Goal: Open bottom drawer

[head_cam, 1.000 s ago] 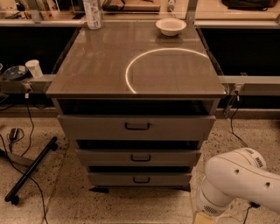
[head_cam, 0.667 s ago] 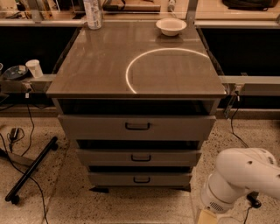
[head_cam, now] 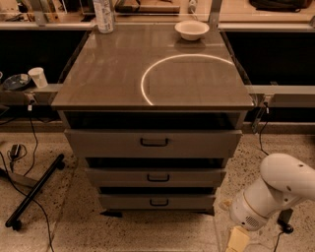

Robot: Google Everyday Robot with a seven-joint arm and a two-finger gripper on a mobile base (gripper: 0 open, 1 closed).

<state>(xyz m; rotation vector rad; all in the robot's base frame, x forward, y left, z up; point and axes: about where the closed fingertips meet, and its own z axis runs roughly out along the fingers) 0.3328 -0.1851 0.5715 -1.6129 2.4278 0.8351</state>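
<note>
The bottom drawer (head_cam: 187,202) is the lowest and shortest of three grey-brown fronts on the cabinet, with a small black loop handle (head_cam: 158,202) at its centre. It sits nearly flush below the middle drawer (head_cam: 192,177) and the taller top drawer (head_cam: 197,143). My white arm (head_cam: 275,194) is low at the right of the cabinet. My gripper (head_cam: 237,242) is a cream piece at the bottom edge of the view, to the right of and below the bottom drawer and apart from the handle.
A white bowl (head_cam: 191,29) and a bottle (head_cam: 103,15) stand at the back of the cabinet top (head_cam: 98,78). A paper cup (head_cam: 37,77) sits on the left rail. A black stand leg (head_cam: 34,192) and cables lie on the floor at the left.
My arm has shifted slightly to the right, near the floor. The drawers have not moved.
</note>
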